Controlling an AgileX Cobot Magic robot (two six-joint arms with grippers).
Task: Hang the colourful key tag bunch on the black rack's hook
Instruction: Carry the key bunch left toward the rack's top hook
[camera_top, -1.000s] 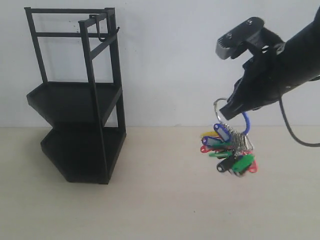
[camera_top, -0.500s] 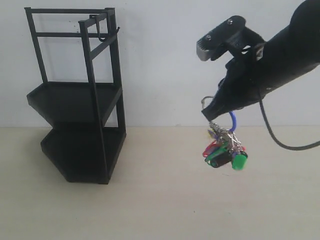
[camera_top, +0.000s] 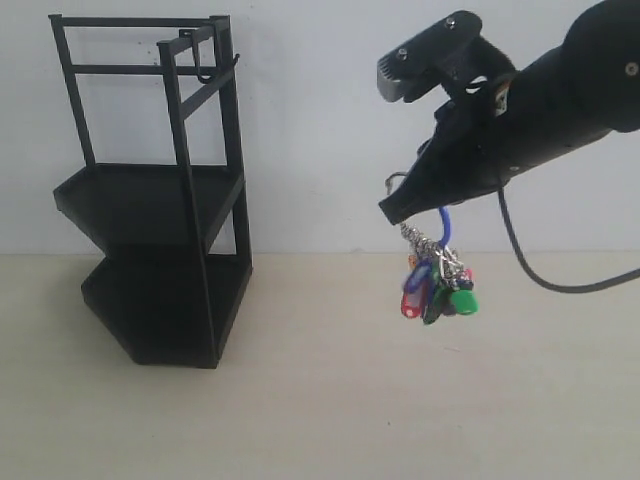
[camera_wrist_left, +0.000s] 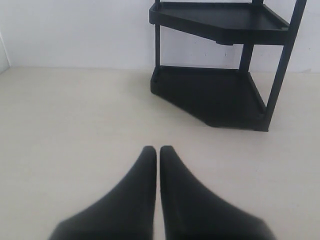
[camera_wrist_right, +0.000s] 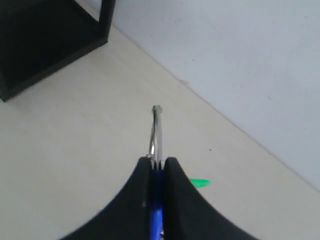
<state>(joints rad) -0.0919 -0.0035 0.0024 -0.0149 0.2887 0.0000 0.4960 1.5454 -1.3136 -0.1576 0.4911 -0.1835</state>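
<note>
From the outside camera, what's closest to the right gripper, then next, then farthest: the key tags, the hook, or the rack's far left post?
1. colourful key tag bunch, held by the right gripper.
2. hook, on the black rack's near side.
3. far left post, beyond it.

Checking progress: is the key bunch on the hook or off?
Off: the key bunch dangles from the right pincer, apart from the hook.

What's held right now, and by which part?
Right gripper pinches the colourful key tag bunch by its silver ring and blue loop. Left gripper shut, empty.
</note>
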